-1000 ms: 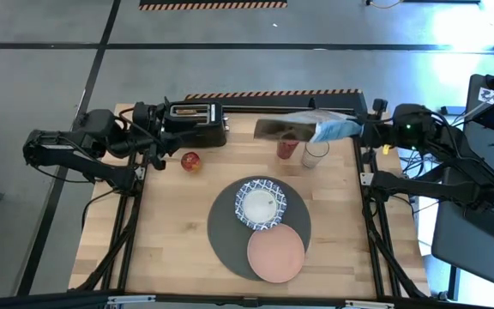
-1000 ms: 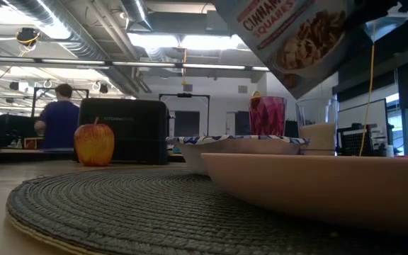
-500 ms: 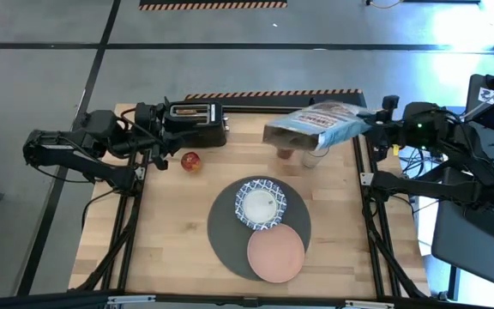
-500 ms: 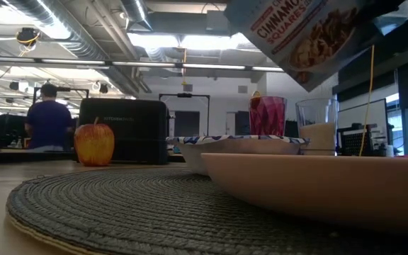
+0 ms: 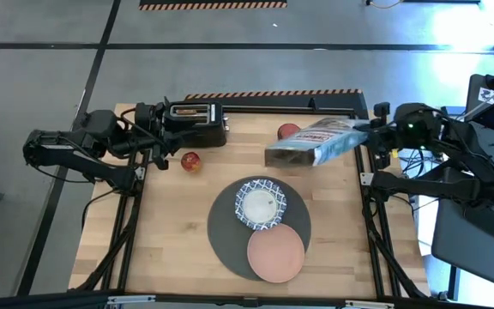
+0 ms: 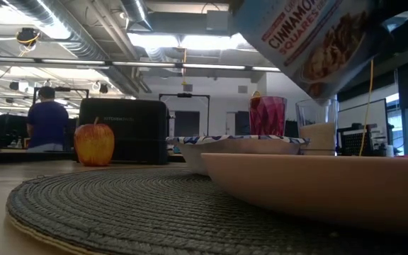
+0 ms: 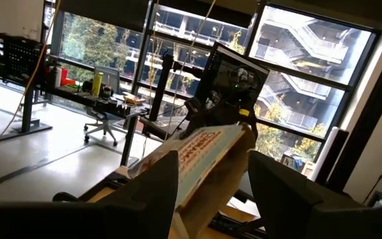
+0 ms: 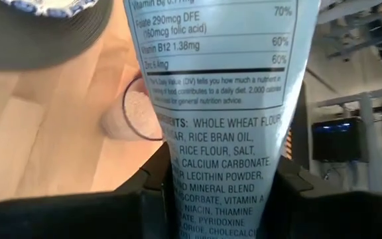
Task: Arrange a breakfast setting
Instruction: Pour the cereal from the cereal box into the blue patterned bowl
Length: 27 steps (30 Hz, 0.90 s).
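Observation:
My right gripper [image 5: 369,133] is shut on a cereal bag [image 5: 314,144] marked "Cinnamon Squares" [image 6: 310,39], held in the air over the table's far right. The bag covers the milk glass [image 8: 138,109] in the high view, and the red tumbler [image 5: 289,130] shows beside it. The blue-and-white bowl [image 5: 261,204] and the salmon-pink plate [image 5: 275,253] rest on the round dark-grey mat [image 5: 225,232]. No spoon shows. My left gripper [image 7: 207,192] is open and empty by the toaster at the far left. My right gripper pinches the bag's narrowed end [image 8: 221,179] between its two fingers [image 8: 152,192]. The fingers come slanting down from the table's right side and lie along the bag. The bag is lifted clear and slants out toward the table's middle, above the glass.
A black toaster [image 5: 194,123] stands at the far edge and a red apple [image 5: 190,160] lies in front of it. The near left of the wooden table [image 5: 170,249] is bare. A person [image 6: 47,120] stands in the room behind.
My right gripper has turned with the cereal bag. The bag's free end has swung from the far edge toward the near edge and the bowl. The bag now covers the milk glass in the high view and uncovers the red tumbler.

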Available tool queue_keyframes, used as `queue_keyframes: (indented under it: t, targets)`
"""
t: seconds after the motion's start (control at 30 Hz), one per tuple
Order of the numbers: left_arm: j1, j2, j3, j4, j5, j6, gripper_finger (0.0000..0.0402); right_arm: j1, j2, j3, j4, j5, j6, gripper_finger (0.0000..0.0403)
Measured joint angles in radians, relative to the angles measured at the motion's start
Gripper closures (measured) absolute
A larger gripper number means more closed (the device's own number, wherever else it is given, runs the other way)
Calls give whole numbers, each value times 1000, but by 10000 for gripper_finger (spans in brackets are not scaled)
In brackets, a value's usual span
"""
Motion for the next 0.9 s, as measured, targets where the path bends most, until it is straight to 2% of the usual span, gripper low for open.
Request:
queue_keyframes:
  t: [0.3,0.6,0.9]
  targets:
    - [0,0,0,5,0,-4,227,0,55,0,-23,-16,-142,276]
    - [0,0,0,5,-2,-6,227,0,63,0,-5,5,-195,276]
    - [0,0,0,5,-71,-5,227,0,61,8,30,5,-195,276]
